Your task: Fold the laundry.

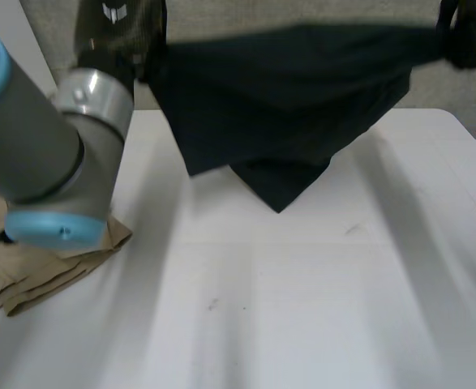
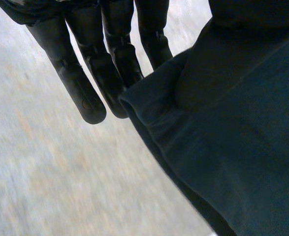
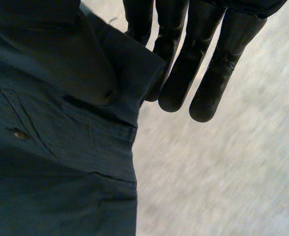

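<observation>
Above table (image 1: 302, 308) | dark garment (image 1: 286, 105) | pinched: left robot hand (image 2: 114, 54), right robot hand (image 3: 203, 64)

One dark navy cloth garment (image 1: 278, 105) is counted above the one white table (image 1: 302, 308). One tan folded cloth (image 1: 51, 275) is counted at the table's left edge. Two black hands are counted: left hand (image 2: 110, 59), right hand (image 3: 183, 64).

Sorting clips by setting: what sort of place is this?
Probably a laundry-folding test station: a white table, a dark garment held up by left hand and right hand, a folded tan garment aside.
</observation>
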Robot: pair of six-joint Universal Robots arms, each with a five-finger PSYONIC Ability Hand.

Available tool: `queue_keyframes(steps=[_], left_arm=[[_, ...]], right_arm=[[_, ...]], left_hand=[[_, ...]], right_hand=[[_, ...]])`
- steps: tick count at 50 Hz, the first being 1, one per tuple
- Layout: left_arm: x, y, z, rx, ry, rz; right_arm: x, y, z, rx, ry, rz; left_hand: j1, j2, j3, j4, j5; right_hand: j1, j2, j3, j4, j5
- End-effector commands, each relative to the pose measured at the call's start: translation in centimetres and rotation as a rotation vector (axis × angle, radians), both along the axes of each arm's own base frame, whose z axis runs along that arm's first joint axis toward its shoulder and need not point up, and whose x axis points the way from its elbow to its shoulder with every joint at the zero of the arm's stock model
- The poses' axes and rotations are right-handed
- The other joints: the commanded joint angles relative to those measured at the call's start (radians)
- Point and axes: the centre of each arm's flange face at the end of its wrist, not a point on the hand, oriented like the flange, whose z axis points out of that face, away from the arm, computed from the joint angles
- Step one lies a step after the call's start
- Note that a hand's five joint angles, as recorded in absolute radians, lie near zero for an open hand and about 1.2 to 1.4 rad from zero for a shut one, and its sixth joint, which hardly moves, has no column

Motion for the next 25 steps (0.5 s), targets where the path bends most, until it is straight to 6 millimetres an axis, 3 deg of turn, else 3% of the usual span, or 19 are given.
queue_keyframes(steps=[1, 2, 5, 11, 15, 16, 19, 20, 23, 25], left_arm=[[1.6, 2.2, -10.0, 0.259, -0.179, -0.009], [1.8, 3.2, -11.6, 0.302, -0.212, -0.027], [2.5, 4.7, -13.9, 0.362, -0.284, -0.050], [3.5, 5.8, -14.1, 0.350, -0.386, -0.043], [4.3, 7.2, -10.6, 0.280, -0.382, -0.029], [4.6, 7.9, -8.4, 0.231, -0.350, -0.032], [5.2, 9.3, -4.5, 0.127, -0.287, -0.027], [5.8, 10.3, -1.5, 0.045, -0.232, -0.019], [6.6, 12.1, 2.4, -0.056, -0.162, -0.019], [7.2, 13.2, 4.3, -0.090, -0.128, -0.025]], right_arm=[[0.1, 2.1, -9.7, 0.365, 0.311, 0.023], [-0.1, 2.9, -11.3, 0.422, 0.408, 0.028], [-0.6, 4.6, -13.4, 0.502, 0.572, 0.055], [-0.7, 6.1, -14.3, 0.555, 0.632, 0.078], [-0.8, 7.2, -11.6, 0.488, 0.623, 0.063], [-1.0, 7.9, -9.9, 0.445, 0.612, 0.054], [-0.9, 8.9, -6.8, 0.350, 0.597, 0.035], [-0.9, 9.6, -4.7, 0.283, 0.576, 0.017], [-1.0, 10.8, -0.9, 0.175, 0.515, -0.017], [-1.0, 11.2, 0.4, 0.147, 0.493, -0.023]], left_hand=[[0.284, 0.201, 0.210, 0.197, 0.243], [0.284, 0.201, 0.210, 0.197, 0.243], [0.284, 0.201, 0.210, 0.197, 0.243], [0.284, 0.201, 0.210, 0.197, 0.243], [0.284, 0.201, 0.210, 0.197, 0.243], [0.284, 0.201, 0.210, 0.197, 0.243], [0.284, 0.201, 0.210, 0.197, 0.243], [0.284, 0.201, 0.210, 0.197, 0.243], [0.284, 0.201, 0.210, 0.197, 0.243], [0.284, 0.201, 0.210, 0.197, 0.243]], right_hand=[[0.431, 0.222, 0.215, 0.207, 0.223], [0.431, 0.222, 0.215, 0.207, 0.223], [0.431, 0.222, 0.215, 0.207, 0.223], [0.431, 0.222, 0.215, 0.207, 0.223], [0.431, 0.222, 0.215, 0.207, 0.223], [0.431, 0.222, 0.215, 0.207, 0.223], [0.431, 0.222, 0.215, 0.207, 0.223], [0.431, 0.222, 0.215, 0.207, 0.223], [0.431, 0.222, 0.215, 0.207, 0.223], [0.431, 0.222, 0.215, 0.207, 0.223]])
